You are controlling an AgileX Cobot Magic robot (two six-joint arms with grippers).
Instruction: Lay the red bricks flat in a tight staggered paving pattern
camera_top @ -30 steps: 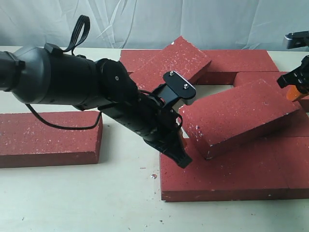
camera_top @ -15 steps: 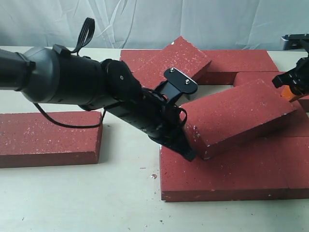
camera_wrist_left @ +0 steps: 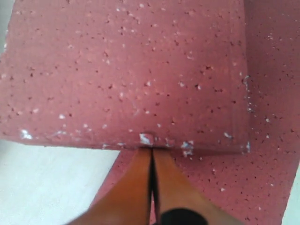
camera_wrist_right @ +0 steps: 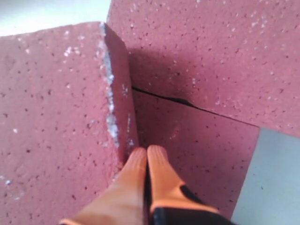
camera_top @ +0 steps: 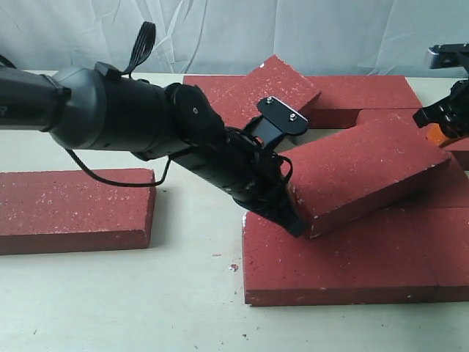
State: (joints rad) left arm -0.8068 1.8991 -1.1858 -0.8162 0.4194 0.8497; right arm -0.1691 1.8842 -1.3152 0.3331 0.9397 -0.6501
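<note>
Red brick [camera_top: 366, 172] tilted; wrist view shows left claw [camera_wrist_left: 151, 153] closed.

Pale cream table [camera_top: 146, 308] lying under the left claw [camera_top: 296, 229] and spreading out on its camera side. Small chip [camera_top: 233, 268] on the table near the claw tip, closer to the camera. Creased white cloth backdrop [camera_top: 220, 29] hanging well behind the claw.

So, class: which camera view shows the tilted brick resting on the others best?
The exterior view: the tilted brick appears whole, propped slantwise over flat bricks. The left wrist view shows only its top face and near edge close up; the right wrist view shows what is probably one corner of it.
</note>
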